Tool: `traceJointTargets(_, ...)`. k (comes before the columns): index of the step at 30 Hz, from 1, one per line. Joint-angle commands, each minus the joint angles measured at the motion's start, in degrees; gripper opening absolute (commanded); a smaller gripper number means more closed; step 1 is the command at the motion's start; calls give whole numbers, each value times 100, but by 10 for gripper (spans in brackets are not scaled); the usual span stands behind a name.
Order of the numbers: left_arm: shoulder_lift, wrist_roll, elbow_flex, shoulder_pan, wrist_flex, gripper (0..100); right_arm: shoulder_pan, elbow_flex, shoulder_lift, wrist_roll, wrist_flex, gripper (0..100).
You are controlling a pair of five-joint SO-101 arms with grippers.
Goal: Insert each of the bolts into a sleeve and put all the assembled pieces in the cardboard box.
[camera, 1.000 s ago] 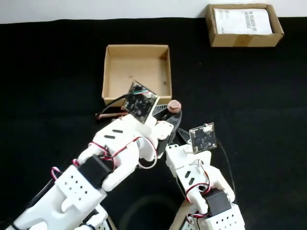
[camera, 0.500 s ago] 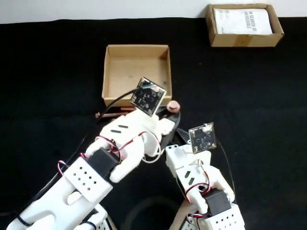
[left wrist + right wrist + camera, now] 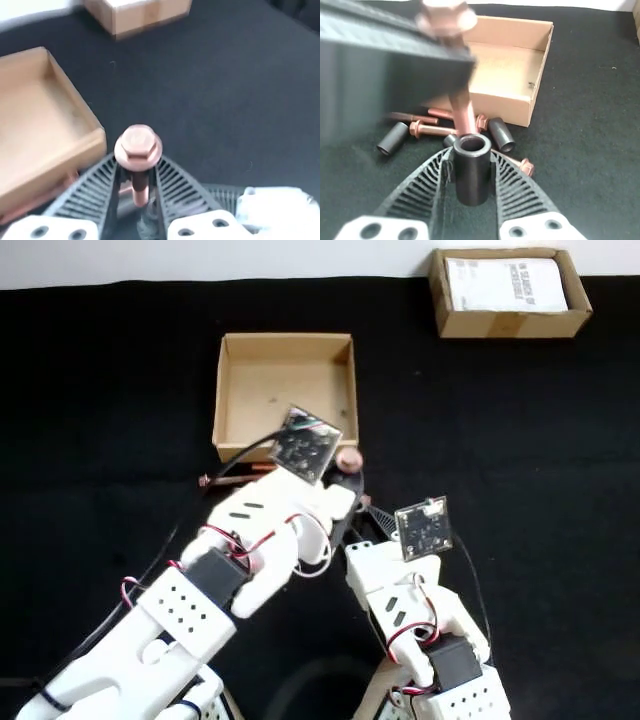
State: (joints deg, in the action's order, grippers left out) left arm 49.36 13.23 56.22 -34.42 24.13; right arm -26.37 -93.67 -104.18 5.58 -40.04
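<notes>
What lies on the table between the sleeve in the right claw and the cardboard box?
There lie loose bolts and loose sleeves, seen in the right wrist view.

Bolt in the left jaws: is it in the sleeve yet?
Not seated: the bolt has most of its shank bare above the upright sleeve, tip at its mouth. Whether the tip has entered, cannot tell.

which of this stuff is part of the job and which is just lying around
Job:
bolt in left gripper
sleeve in right gripper
loose bolts
loose sleeves
cardboard box

Lying about:
second box holding a paper sheet
</notes>
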Motion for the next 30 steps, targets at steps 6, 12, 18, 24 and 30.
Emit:
traceJointTargets(6,31,18,-215,-180,-53,8,-22,13,-66,9,127,7)
traceJointTargets(12,40,-18,-620,-127,-44,8,-31,4,-48,9,127,7)
traceJointTargets(18,40,-18,-892,-163,-35,8,-31,-4,-48,9,127,7)
traceJointTargets(24,40,9,-875,-180,387,8,-22,-136,-66,9,127,7)
traceJointTargets(30,40,158,-857,-180,563,8,-22,-136,-66,9,136,7)
